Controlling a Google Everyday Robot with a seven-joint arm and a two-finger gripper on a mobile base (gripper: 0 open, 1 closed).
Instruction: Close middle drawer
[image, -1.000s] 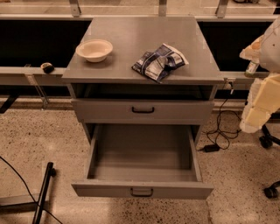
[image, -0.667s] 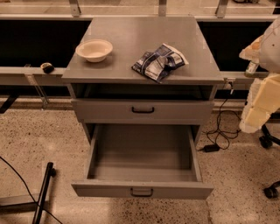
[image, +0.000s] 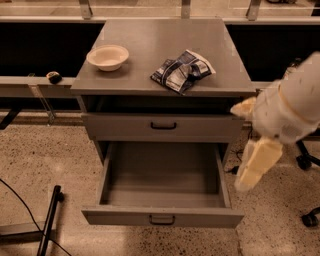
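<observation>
The middle drawer of the grey cabinet is pulled far out toward me, its inside bare, with a small dark bar handle at the centre of its front. The uppermost drawer above it is nearly shut. The lowest drawer is hidden beneath the open one. My gripper hangs from the pale arm at the right, beside the open drawer's right wall and above the floor, not touching the drawer.
On the cabinet top sit a pale bowl and a dark crumpled snack bag. A rail runs behind at the left. A black stand and cable lie on the floor at the left. Chair casters are at the right.
The arm and gripper have moved left and down, closer to the open drawer's right side. The drawer has not moved.
</observation>
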